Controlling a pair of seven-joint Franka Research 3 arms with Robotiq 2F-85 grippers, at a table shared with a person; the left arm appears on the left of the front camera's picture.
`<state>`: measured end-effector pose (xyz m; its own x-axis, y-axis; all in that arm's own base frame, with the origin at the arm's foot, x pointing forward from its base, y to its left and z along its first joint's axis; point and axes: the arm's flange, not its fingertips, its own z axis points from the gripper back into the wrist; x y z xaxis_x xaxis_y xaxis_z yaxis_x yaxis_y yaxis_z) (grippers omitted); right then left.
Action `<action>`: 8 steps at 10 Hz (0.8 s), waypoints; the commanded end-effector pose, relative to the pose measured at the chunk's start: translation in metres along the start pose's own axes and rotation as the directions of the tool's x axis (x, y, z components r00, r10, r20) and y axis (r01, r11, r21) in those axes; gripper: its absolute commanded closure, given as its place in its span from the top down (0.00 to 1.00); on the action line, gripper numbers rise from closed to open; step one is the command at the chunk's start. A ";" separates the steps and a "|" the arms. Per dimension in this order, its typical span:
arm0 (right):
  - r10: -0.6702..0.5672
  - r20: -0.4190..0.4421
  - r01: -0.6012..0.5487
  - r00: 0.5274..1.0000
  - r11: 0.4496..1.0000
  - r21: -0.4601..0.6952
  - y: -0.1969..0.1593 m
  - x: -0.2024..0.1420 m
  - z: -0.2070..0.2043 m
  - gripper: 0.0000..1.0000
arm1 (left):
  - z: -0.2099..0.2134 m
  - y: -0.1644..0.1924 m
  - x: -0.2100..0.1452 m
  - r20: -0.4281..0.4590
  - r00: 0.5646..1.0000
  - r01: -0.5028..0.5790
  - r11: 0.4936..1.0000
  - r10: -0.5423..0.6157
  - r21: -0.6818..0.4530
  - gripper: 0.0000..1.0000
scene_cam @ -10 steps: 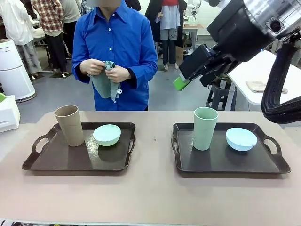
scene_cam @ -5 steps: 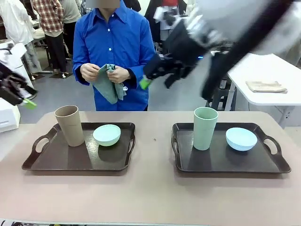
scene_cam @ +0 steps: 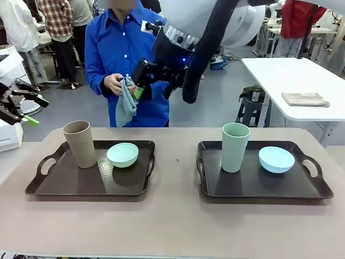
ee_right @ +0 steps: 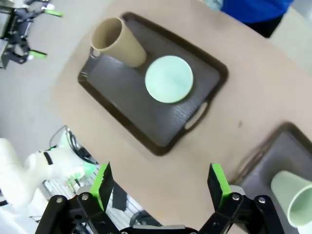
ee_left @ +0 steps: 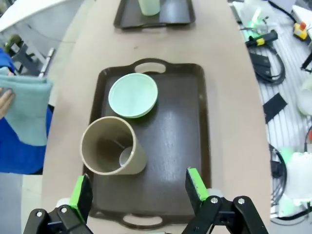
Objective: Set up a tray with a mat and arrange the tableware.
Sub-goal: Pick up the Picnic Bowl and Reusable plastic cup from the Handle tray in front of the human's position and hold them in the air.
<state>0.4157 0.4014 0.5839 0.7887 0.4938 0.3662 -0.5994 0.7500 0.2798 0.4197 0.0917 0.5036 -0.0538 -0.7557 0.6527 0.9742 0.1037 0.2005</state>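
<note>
Ahead of the spread left end effector (ee_left: 138, 187), tan cup (ee_left: 113, 152); right end effector (ee_right: 160, 179) spread.

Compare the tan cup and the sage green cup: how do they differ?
Colour: the tan cup is tan, the sage green cup pale green. Tray: the tan cup stands on the left tray beside the mint bowl; the sage green cup on the right tray beside the light blue bowl. Both are upright, tall and tapered.
</note>
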 end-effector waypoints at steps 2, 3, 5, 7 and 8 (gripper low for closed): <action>-0.060 -0.102 0.047 0.993 0.991 -0.127 0.002 0.005 -0.017 1.00 | -0.018 0.011 -0.009 0.072 0.997 -0.035 0.998 0.039 -0.057 1.00; -0.075 -0.123 0.060 0.989 0.990 -0.127 0.006 0.016 -0.031 1.00 | -0.032 0.025 -0.013 0.076 0.996 -0.046 0.995 0.053 -0.090 1.00; -0.103 -0.144 0.084 0.984 0.988 -0.131 0.019 0.045 -0.064 1.00 | -0.052 0.047 -0.019 0.063 0.997 -0.030 0.984 0.042 -0.173 1.00; -0.193 -0.168 0.154 0.967 0.963 -0.223 0.036 0.074 -0.099 1.00 | -0.056 0.056 -0.027 0.064 0.997 -0.036 0.979 0.049 -0.200 1.00; -0.231 -0.182 0.175 0.956 0.943 -0.281 0.042 0.085 -0.111 1.00 | -0.054 0.056 -0.029 0.081 0.995 -0.035 0.981 0.051 -0.190 1.00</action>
<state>0.4564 0.4928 0.5164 0.8914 0.4196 0.1710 -0.4434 0.8856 0.1382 0.4883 0.0726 0.4482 0.0127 -0.7154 0.6986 0.9997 0.0244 0.0068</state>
